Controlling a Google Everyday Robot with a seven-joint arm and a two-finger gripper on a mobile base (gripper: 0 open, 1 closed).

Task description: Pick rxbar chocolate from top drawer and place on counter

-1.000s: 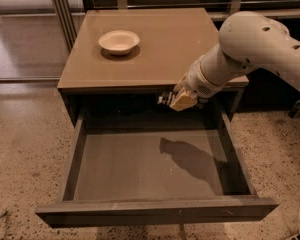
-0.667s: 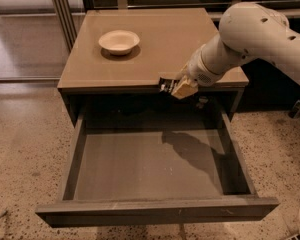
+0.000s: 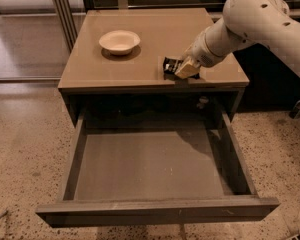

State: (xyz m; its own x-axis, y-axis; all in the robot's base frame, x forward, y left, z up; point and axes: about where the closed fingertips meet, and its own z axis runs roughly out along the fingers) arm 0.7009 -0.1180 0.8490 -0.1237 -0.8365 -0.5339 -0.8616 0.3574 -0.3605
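Note:
The top drawer [image 3: 155, 209] stands pulled wide open below the counter [image 3: 150, 39], and its grey-brown floor shows nothing inside. My gripper [image 3: 179, 69] is over the counter's front right part, just above the surface near the front edge. It is shut on the rxbar chocolate [image 3: 170, 66], a small black wrapper bar that sticks out to the left of the fingers. I cannot tell whether the bar touches the counter.
A white bowl [image 3: 119, 41] sits on the counter's left part, well apart from the gripper. Speckled terrazzo floor surrounds the cabinet. Metal poles [image 3: 65, 11] stand at the back left. A dark cabinet lies to the right behind my arm.
My gripper has risen from the drawer opening and moved back over the counter, carrying the black bar with it. The drawer and bowl have not moved.

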